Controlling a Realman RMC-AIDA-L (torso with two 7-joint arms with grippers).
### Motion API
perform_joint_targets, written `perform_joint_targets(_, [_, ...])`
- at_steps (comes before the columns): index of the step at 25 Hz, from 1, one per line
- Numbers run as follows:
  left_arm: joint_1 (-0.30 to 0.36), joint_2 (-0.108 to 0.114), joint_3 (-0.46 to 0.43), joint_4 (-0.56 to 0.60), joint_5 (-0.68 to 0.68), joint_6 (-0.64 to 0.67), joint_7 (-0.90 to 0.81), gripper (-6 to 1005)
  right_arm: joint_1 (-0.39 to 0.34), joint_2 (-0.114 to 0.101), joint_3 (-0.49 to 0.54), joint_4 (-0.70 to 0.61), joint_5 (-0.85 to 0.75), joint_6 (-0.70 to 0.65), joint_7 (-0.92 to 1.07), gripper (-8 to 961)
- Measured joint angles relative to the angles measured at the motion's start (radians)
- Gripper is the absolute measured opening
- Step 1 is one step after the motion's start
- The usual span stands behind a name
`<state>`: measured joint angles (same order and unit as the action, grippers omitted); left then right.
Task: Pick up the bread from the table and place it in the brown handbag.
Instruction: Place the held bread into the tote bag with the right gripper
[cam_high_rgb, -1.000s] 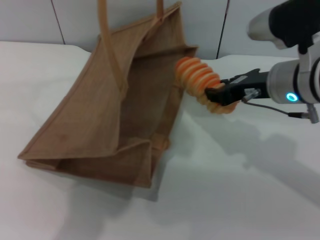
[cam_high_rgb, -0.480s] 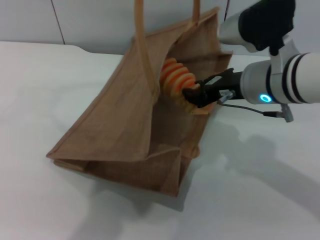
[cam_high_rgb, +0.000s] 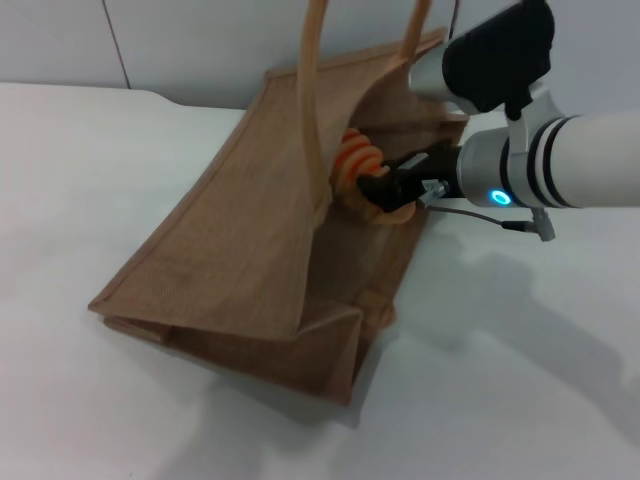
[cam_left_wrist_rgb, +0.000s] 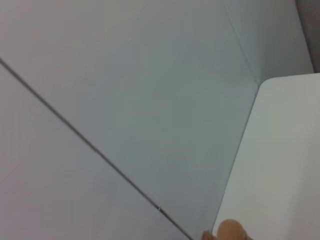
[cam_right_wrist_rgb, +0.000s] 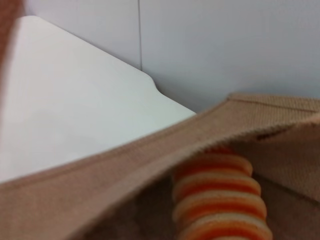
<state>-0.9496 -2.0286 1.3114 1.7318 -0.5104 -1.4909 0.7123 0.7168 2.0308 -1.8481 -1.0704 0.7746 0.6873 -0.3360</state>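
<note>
The brown handbag (cam_high_rgb: 250, 250) stands tilted on the white table (cam_high_rgb: 520, 380), mouth open toward the right, and its strap handles (cam_high_rgb: 315, 90) rise out of the top of the head view. My right gripper (cam_high_rgb: 385, 190) reaches into the bag's mouth from the right and is shut on one end of the orange ridged bread (cam_high_rgb: 352, 160). The bread is held in the air inside the opening, partly hidden by the bag's near wall. The right wrist view shows the bread (cam_right_wrist_rgb: 220, 200) just behind the bag's rim (cam_right_wrist_rgb: 125, 175). My left gripper is out of view.
A grey panelled wall (cam_high_rgb: 200, 40) runs along the table's far edge behind the bag. The left wrist view shows that wall (cam_left_wrist_rgb: 125, 100), a table corner (cam_left_wrist_rgb: 280, 150) and a small tan shape (cam_left_wrist_rgb: 230, 232) at the picture's edge.
My right gripper has carried the bread leftward, from outside the bag's rim into its mouth. The bag has shifted right, leans slightly further to the right, and hides more of the bread.
</note>
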Motion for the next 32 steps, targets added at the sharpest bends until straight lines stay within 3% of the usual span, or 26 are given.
perform_joint_targets(7, [-0.007,-0.001,0.030,0.042,-0.009,0.000,-0.024,124,0.065,0.001,-0.002,0.119,0.002,-0.080,-0.001,305])
perform_joint_targets(9, [-0.010,-0.001,0.030,0.043,-0.015,0.000,-0.027,124,0.074,0.001,-0.002,0.128,0.003,-0.081,0.000,279])
perform_joint_targets(17, [-0.002,-0.001,0.032,0.046,-0.004,0.000,-0.032,124,0.187,-0.005,0.003,0.291,0.120,-0.049,-0.001,330])
perform_joint_targets(20, [0.008,-0.001,0.028,0.046,-0.001,0.000,-0.033,124,0.180,-0.005,0.003,0.277,0.121,-0.049,-0.009,349])
perform_joint_targets(32, [0.080,0.001,-0.009,0.049,0.036,0.038,-0.044,123,0.119,-0.009,0.057,0.226,0.115,-0.010,-0.030,626])
